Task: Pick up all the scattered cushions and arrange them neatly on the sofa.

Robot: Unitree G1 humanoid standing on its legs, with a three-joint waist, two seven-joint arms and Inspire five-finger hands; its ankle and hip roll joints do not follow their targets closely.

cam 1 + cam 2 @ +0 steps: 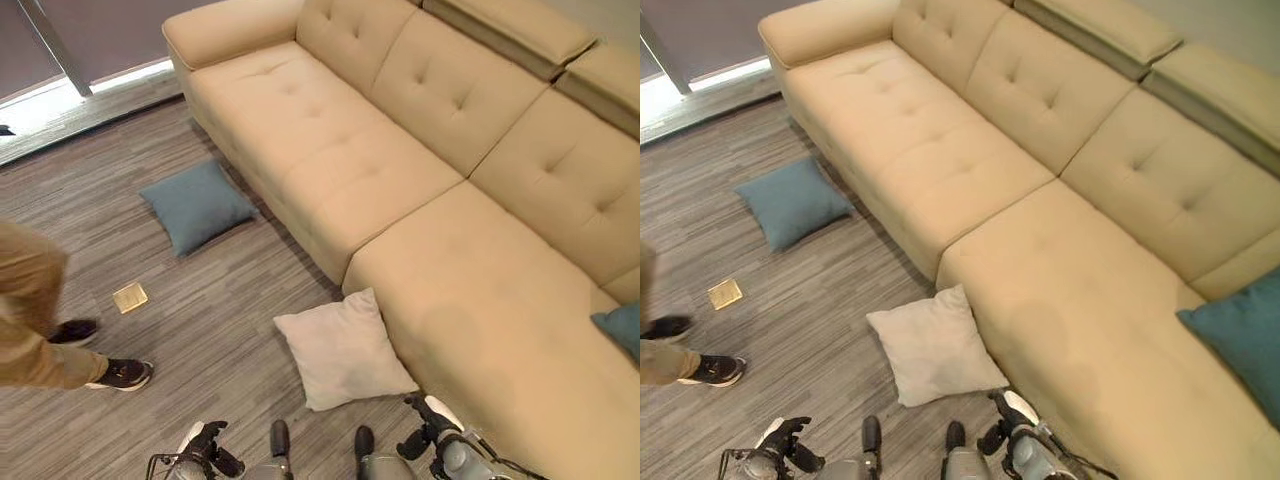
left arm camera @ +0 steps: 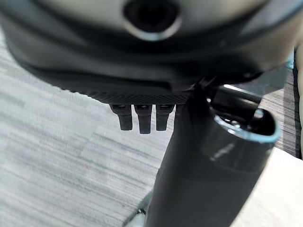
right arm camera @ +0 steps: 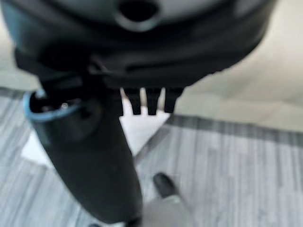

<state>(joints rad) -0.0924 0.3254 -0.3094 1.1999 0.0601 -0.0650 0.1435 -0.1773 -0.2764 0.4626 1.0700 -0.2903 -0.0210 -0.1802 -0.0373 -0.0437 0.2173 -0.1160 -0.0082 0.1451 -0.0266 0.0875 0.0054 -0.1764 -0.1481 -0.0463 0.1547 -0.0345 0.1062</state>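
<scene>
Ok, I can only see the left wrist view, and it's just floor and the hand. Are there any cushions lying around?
Observer: Yes, a white cushion lies on the floor, its edge up against the front of the sofa.
Operator: Is that the only one down there?
Observer: No, a blue cushion lies on the floor farther off to the left, near the sofa's armrest end.
Operator: Is any cushion on the sofa yet?
Observer: One, a teal cushion sits on the seat at the far right.
</scene>
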